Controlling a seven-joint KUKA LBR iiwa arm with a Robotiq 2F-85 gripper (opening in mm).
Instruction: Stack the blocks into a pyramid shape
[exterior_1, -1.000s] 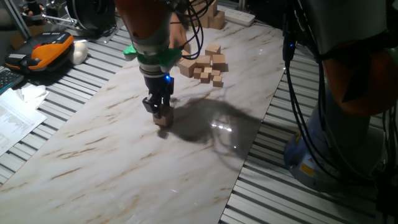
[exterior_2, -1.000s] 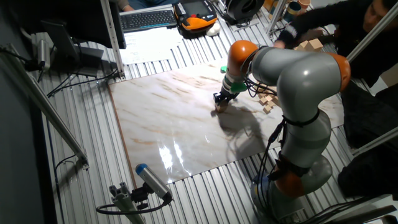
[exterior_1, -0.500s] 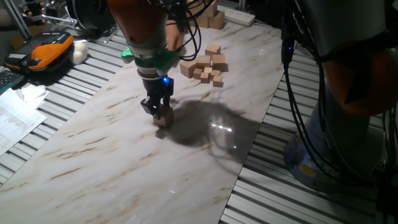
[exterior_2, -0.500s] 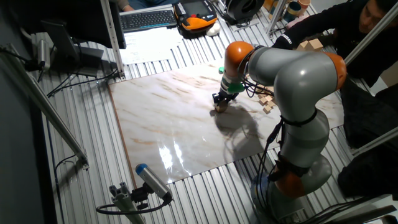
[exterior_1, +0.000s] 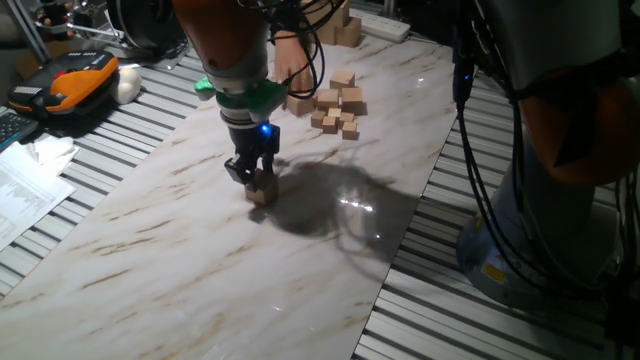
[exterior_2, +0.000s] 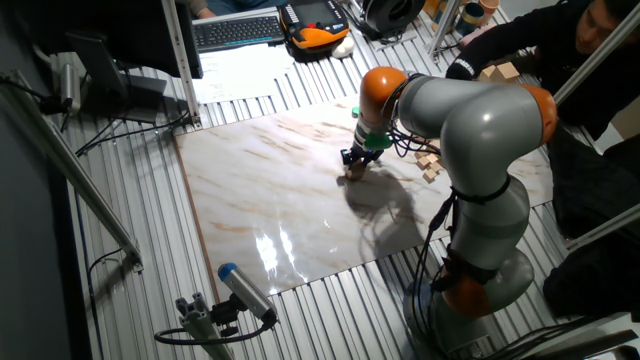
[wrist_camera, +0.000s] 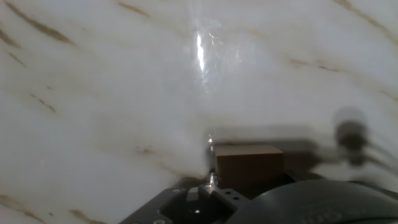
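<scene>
**First block down on the marble, grip not yet released**

My pincer (exterior_1: 258, 180) is clamped on one wooden block (exterior_1: 262, 190), and that block now sits at or just above the marble tabletop (exterior_1: 150, 260); the two fixed views do not settle whether it is touching. Over the last second I have stayed still, with the block held throughout. I read that as the placing of a first base cube being nearly done, so the pyramid is barely begun.

In the hand view the block (wrist_camera: 249, 163) shows as a tan face low in the frame, at about five o'clock from centre, with bare marble and a bright glare streak beyond it. No other cube stands next to it.

The rest of the blocks (exterior_1: 333, 108) lie in a loose heap at about two o'clock from my pincer, well apart from it. A person's hand (exterior_1: 292, 62) reaches in at the far edge, just beside that heap, and it has moved in closer to the cubes since a second ago. That hand is what I judge to be in the way of my next pick. Larger pale blocks (exterior_1: 343, 28) sit farther back at one o'clock.
</scene>
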